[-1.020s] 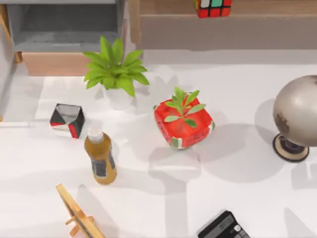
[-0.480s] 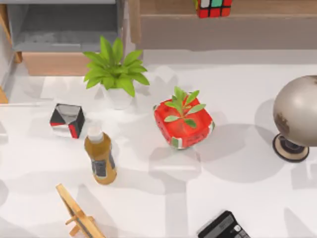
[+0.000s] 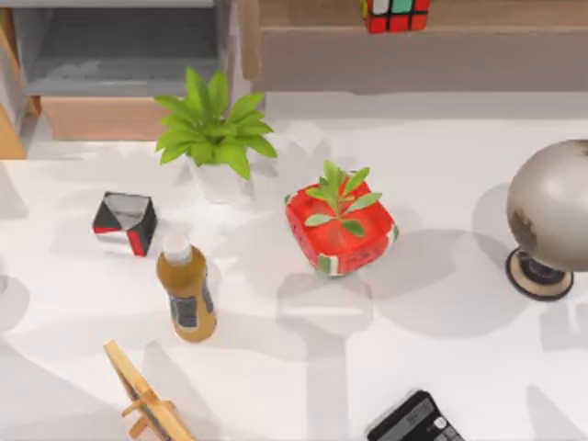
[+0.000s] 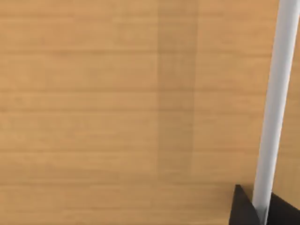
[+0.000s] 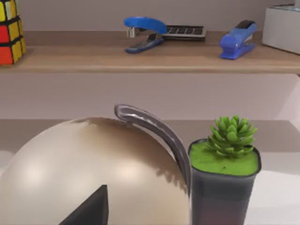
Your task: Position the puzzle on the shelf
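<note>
The puzzle (image 3: 395,14), a small cube with red, green and white squares, rests on the shelf (image 3: 496,14), a long light-brown ledge above a grey-brown panel at the table's back right. The right wrist view shows the puzzle (image 5: 9,33) at one end of the shelf (image 5: 117,56), free of any gripper. A dark part of my right gripper (image 5: 89,208) shows close to the globe. A dark part of my left gripper (image 4: 243,211) shows against a light wooden surface.
On the table stand a leafy plant (image 3: 213,129), a red cube planter (image 3: 340,230), a black-red-white cube (image 3: 124,223), a bottle (image 3: 186,294), a globe (image 3: 551,211), a wooden stand (image 3: 147,400) and a calculator (image 3: 418,423). Two staplers (image 5: 143,33) lie on the shelf.
Shadows on the table's left side have shifted. The puzzle and the other things have not moved.
</note>
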